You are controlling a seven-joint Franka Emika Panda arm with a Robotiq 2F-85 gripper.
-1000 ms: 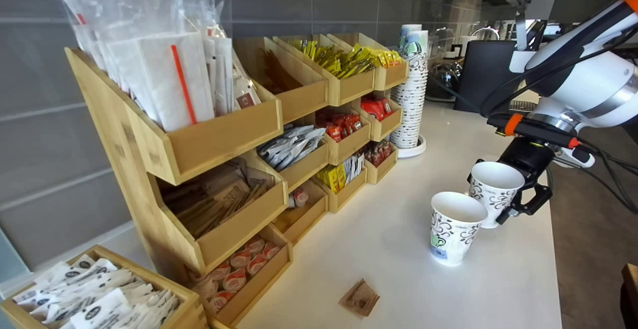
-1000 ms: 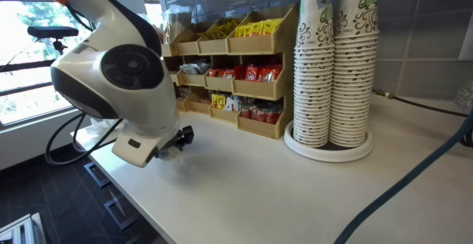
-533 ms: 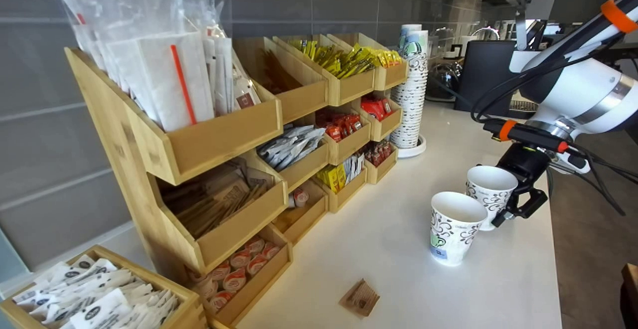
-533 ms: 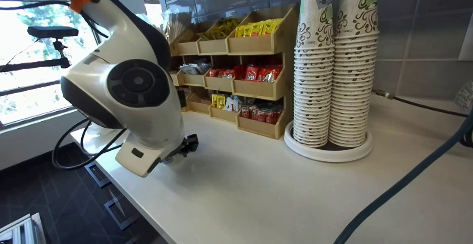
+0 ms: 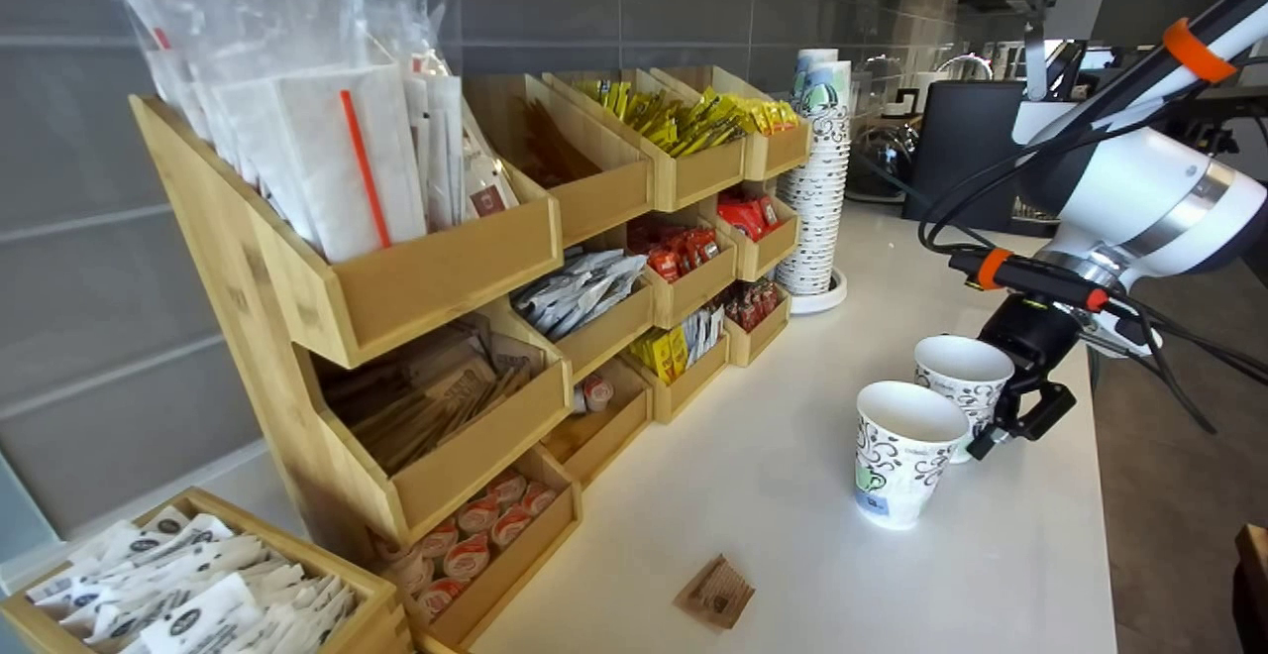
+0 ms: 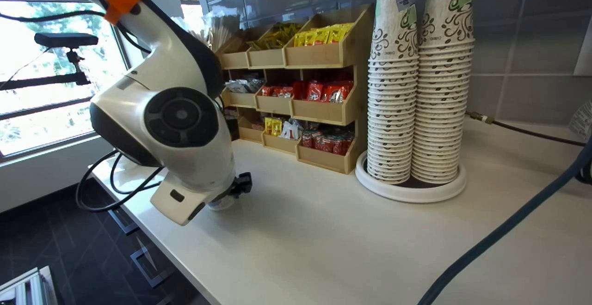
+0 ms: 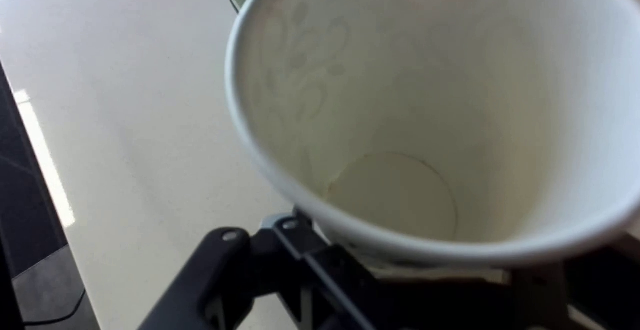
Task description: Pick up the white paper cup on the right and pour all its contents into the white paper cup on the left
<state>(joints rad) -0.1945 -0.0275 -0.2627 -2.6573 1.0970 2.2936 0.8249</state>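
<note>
Desk edge runs down the right in an exterior view; rear cup and tool near it, front cup alongside. Dark floor beyond the edge in an exterior view. On the inner side, a wide strip of desk between cups and rack; brown packet lies on that strip, well apart from both cups. Toward the cup stacks on their white tray, another long stretch of desk (both exterior views). Arm hangs over the edge side. Tightest gap: front cup to rear cup, just beside each other. They overlap in an exterior view and in the wrist view, so can't tell if they touch. Both look upright.

Tool: around rear cup, below the rim, jaws parted about as wide as the cup body. Edge-side finger shows in an exterior view, rack-side finger likewise in an exterior view. Wrist view has one finger right up against or just beside the cup wall, the rest hidden under the rim. Pinching or merely flanking: can't tell. Rear cup's white inside and round bottom show in the wrist view. Its base is partly hidden behind front cup; on the desk or slightly raised, can't tell.
</note>
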